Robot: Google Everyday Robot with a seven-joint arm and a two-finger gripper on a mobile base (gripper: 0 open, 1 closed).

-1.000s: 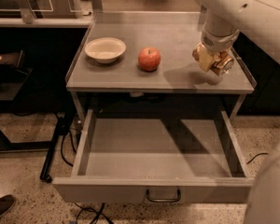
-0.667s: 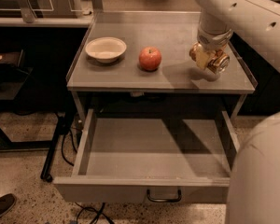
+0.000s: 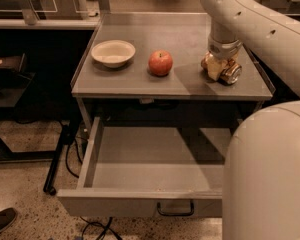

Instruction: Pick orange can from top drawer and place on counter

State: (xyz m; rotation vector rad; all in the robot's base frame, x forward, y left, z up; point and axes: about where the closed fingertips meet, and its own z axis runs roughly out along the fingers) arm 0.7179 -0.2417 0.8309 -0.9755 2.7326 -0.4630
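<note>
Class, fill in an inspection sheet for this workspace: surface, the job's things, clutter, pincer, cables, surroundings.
Surface: grey counter, flat, with low raised edges.
Job's things: orange can on the counter's right side, at the pincer; top drawer stands open, nothing seen in its visible part.
Clutter: cream bowl and red apple on the counter, left of the can and apart from each other.
Pincer: pincer at the can, low over the counter.
Cables: dark cables on the floor below the drawer front.
Surroundings: speckled floor; shoe at lower left; robot's pale body hides the drawer's right end.
</note>
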